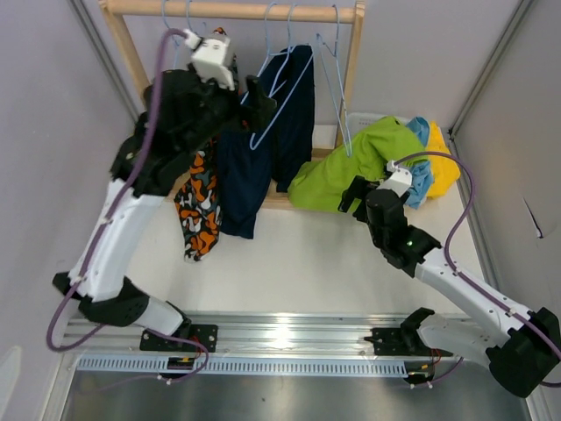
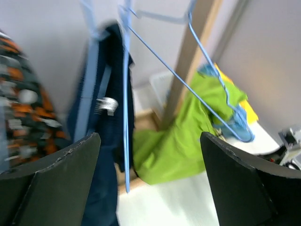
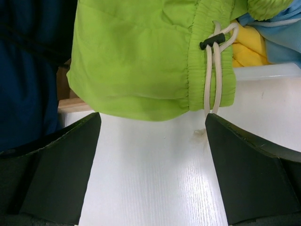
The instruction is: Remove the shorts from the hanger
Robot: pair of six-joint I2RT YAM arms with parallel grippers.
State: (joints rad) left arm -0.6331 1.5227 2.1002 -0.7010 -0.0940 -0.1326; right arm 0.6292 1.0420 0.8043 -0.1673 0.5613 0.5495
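Two shorts, navy pair point(image 1: 294, 110) and patterned pair point(image 1: 200, 212), are hanging on the rack point(image 1: 263, 10); a heap point(image 1: 351, 165) of three is lying beside it; left gripper point(image 2: 149, 141) and right gripper point(image 3: 153, 123) are gaping, empty.

Shorts recorded were a navy pair point(image 1: 245, 189), orange-black-white patterned pair point(image 1: 197, 215), lime green pair point(image 1: 351, 167), light blue pair point(image 1: 423, 184), yellow pair point(image 1: 445, 167); hangers point(image 2: 126, 117) pale blue, worktop point(image 1: 298, 263) white.
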